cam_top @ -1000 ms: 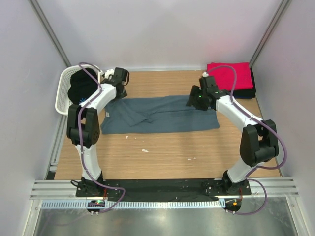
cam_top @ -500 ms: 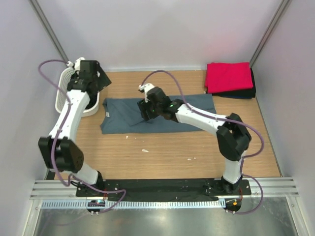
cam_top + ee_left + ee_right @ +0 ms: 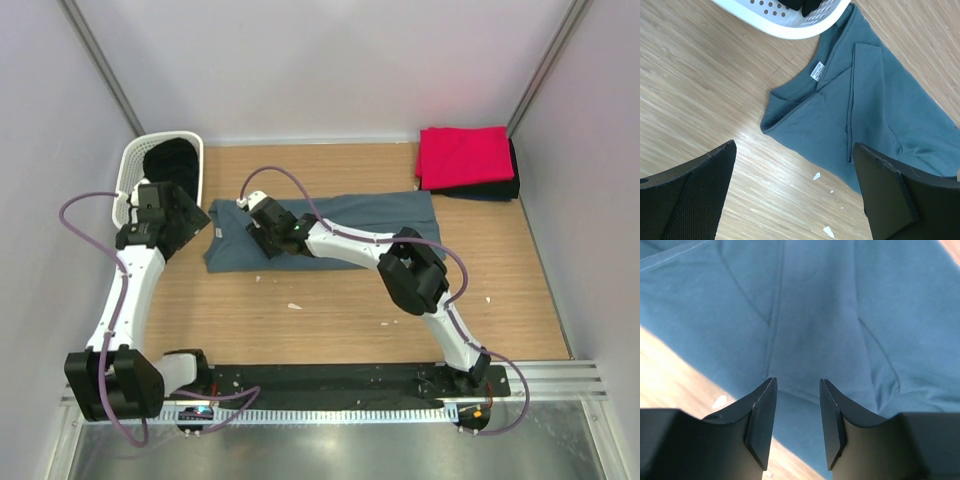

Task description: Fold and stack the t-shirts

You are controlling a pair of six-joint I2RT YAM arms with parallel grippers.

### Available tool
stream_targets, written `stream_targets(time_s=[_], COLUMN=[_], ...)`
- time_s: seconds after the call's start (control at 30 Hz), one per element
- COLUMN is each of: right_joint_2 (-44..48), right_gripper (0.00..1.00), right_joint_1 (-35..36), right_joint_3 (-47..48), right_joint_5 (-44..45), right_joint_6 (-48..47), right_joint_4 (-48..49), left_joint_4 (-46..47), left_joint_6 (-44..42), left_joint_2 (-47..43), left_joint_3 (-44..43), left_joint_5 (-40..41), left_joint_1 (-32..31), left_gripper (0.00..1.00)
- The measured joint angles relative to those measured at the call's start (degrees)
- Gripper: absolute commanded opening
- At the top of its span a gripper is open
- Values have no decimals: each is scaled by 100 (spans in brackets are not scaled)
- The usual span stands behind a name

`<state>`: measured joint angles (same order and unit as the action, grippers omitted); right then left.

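A large slate blue-grey t-shirt (image 3: 350,225) lies folded into a long strip across the table. It also shows in the left wrist view (image 3: 875,115), with its white label by the collar, and fills the right wrist view (image 3: 810,305). My right gripper (image 3: 265,232) reaches across to the shirt's left part and hovers open and empty over its near edge (image 3: 797,425). My left gripper (image 3: 188,230) is wide open and empty above bare wood just left of the shirt's collar end (image 3: 795,200). A folded red t-shirt (image 3: 462,155) lies on a black one (image 3: 500,190) at the far right.
A white perforated basket (image 3: 128,175) holding dark clothes stands at the far left, right beside the shirt's collar end; its rim shows in the left wrist view (image 3: 790,27). Small white scraps (image 3: 294,306) lie on the wood near the shirt. Grey walls close in three sides.
My right arm has swept left along the blue-grey shirt from its right end to its left part. My left gripper has moved from the shirt's far-left corner to beside the collar.
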<state>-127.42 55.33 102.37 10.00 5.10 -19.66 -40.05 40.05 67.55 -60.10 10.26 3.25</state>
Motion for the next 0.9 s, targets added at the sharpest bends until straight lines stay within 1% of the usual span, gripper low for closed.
stream_targets(time_s=[0.3,0.37,0.53,0.8,0.9], right_joint_2=[-212,-247,-273,-577,-636], right_gripper=[48,51,52,52,49], right_joint_1=[46,57,59,59,59], right_joint_3=[205,236,289,435,439], right_joint_5=[251,186,-107,-184,-181], right_joint_6=[22,22,22,22,22], right_joint_4=[-175,-186,-208,-273,-278], left_joint_4=[164,166,170,214,219], left_joint_6=[-4,-4,0,4,4], left_joint_2=[-280,-289,-304,-350,-361], left_joint_3=[79,81,144,278,293], left_joint_5=[-140,-140,-136,-168,-181], left_joint_1=[98,125,188,227,247], left_gripper=[100,100,100,100,100])
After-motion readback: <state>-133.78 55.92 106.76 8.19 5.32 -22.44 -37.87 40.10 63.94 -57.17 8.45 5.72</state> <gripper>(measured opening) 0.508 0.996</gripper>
